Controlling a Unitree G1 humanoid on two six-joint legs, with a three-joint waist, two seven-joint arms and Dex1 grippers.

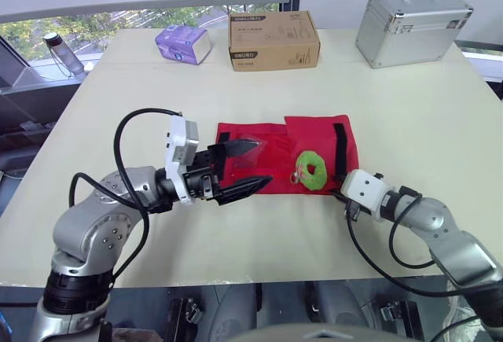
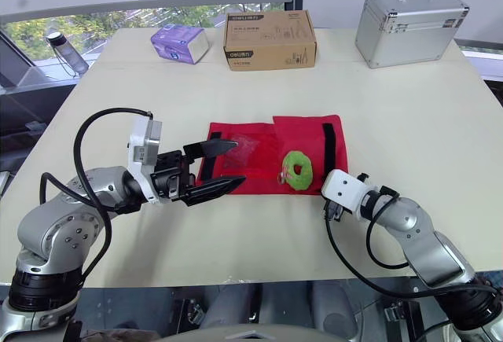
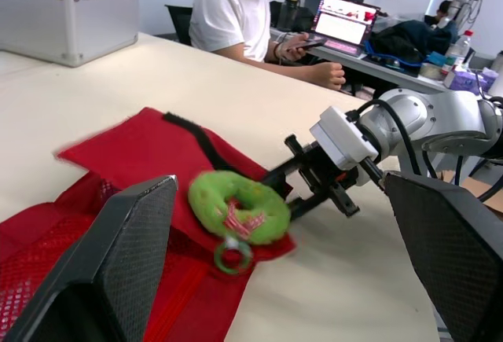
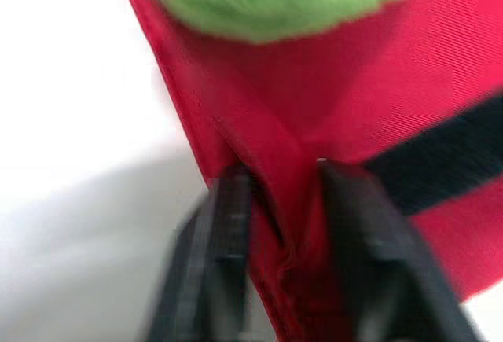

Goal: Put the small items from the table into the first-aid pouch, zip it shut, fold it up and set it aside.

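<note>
The red first-aid pouch (image 1: 267,141) lies opened flat in the middle of the table, with a black strap (image 1: 340,149) across its right part. A fuzzy green ring with a small keyring (image 1: 312,169) rests on top of the pouch, right of centre. My left gripper (image 1: 259,163) is open and hovers over the pouch's left mesh part, fingers pointing at the ring. At the pouch's near right corner my right gripper (image 1: 339,194) is opening around the red fabric, which bunches between its fingers (image 4: 229,224).
Along the far edge stand a purple tissue pack (image 1: 182,44), a cardboard box (image 1: 273,39) and a metal case (image 1: 413,23). A water bottle (image 1: 63,53) stands beyond the far left corner. People sit at a desk (image 3: 236,12) to the right of the table.
</note>
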